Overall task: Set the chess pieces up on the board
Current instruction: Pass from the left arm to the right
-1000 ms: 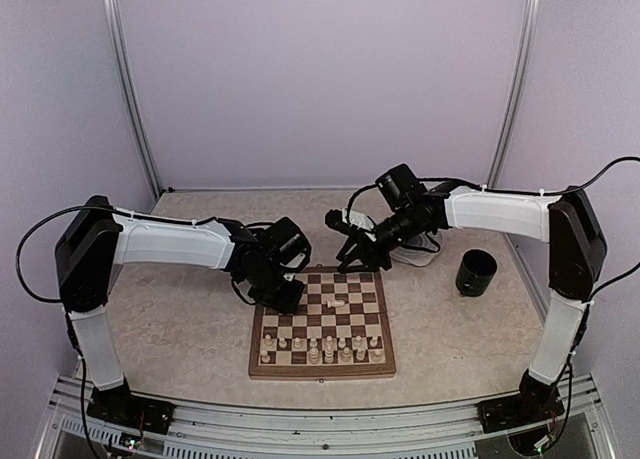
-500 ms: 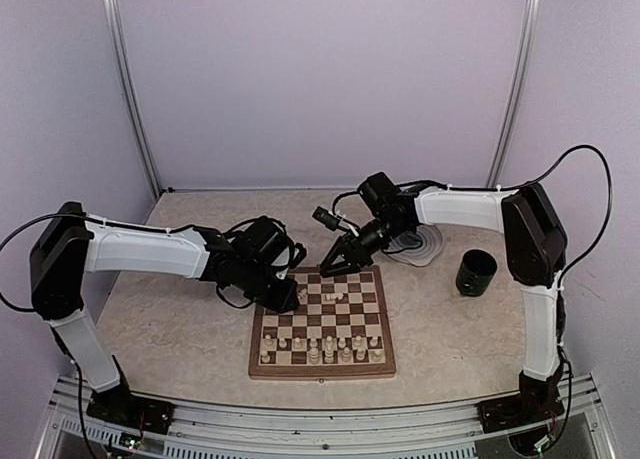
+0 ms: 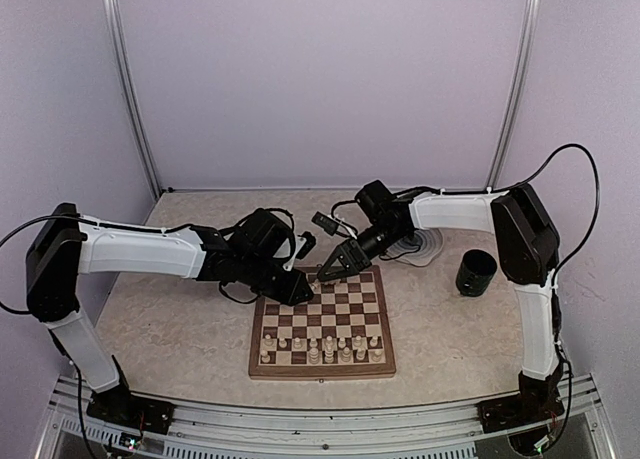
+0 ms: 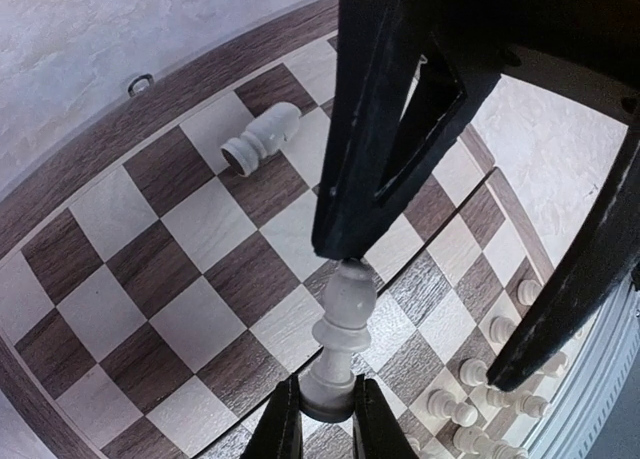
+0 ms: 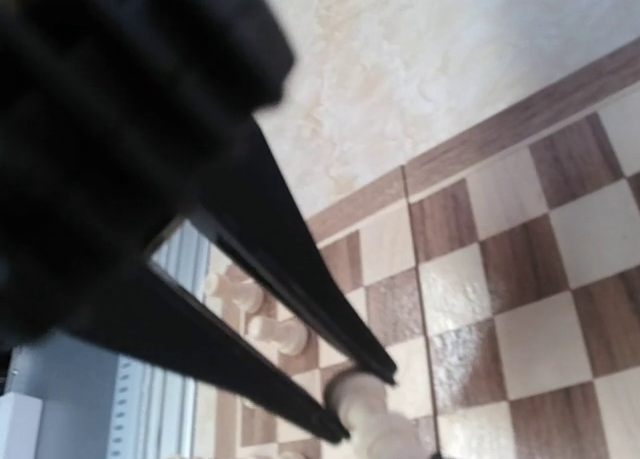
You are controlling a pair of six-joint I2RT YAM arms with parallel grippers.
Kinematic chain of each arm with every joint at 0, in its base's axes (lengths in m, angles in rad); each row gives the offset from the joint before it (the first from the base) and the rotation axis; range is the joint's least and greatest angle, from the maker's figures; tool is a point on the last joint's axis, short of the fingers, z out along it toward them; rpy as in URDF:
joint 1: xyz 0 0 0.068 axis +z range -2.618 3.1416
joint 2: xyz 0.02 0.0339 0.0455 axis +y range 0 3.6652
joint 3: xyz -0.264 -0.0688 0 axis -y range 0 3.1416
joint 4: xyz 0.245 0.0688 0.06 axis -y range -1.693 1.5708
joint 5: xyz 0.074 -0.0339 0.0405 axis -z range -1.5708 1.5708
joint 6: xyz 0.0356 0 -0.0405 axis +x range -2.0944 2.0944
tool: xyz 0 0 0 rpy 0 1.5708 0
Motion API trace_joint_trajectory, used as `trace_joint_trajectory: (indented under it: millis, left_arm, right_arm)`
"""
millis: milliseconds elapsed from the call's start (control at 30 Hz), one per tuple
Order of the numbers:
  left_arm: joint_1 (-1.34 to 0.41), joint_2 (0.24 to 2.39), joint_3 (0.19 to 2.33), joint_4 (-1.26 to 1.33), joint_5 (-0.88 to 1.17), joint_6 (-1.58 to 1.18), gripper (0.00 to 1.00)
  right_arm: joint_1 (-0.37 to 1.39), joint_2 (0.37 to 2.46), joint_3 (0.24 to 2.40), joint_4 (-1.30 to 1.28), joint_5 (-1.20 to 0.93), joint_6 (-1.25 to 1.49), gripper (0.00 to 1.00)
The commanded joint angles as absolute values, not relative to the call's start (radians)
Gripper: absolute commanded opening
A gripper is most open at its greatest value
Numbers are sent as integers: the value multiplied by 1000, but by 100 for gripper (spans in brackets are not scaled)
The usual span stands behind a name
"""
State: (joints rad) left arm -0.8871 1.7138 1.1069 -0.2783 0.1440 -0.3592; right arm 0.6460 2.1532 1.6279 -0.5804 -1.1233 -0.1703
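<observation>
— Marbled worktop (image 3: 180, 329), overhead: what moved?
— Both arms shifted a little over the far edge of the board (image 3: 322, 372); the left claw (image 3: 298, 293) and right claw (image 3: 330, 270) now nearly meet. 2 part-filled rows of chess pieces (image 3: 322, 351) stand at its near edge.
— Left wrist?
— Left claw clenched on the base of a pale piece (image 4: 340, 329), held above the squares; 1 fallen piece (image 4: 262, 139) lies beyond.
— Right wrist?
— Its fingers (image 5: 300, 269) straddle that piece's head, having widened; pinching or not, I cannot tell. Likely a handover, so placement waits.

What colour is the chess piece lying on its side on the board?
Pale cream; the lying piece shows best in the left wrist view.
</observation>
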Motion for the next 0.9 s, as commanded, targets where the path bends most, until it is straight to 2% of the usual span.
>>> trace_joint_trajectory:
  millis: [0,433,567,800,867]
  left_arm:
    - [-894,1691,1109,-232,176,-365,12]
    - [-894,1677,1111,-216,189,-373,12]
    - [-894,1677,1112,-212,186,-374,12]
    - [-894,1670,1114,-196,172,-379,12]
    - [-894,1669,1113,-194,173,-380,12]
  right_arm:
    - [650,2176,1635,-556,-1177,-131,44]
    - [651,2193,1635,-539,-1153,-103,43]
    - [652,2190,1631,-532,-1164,-100,34]
    - [653,2178,1617,-522,-1152,-94,33]
    - [652,2177,1615,-520,-1151,-94,29]
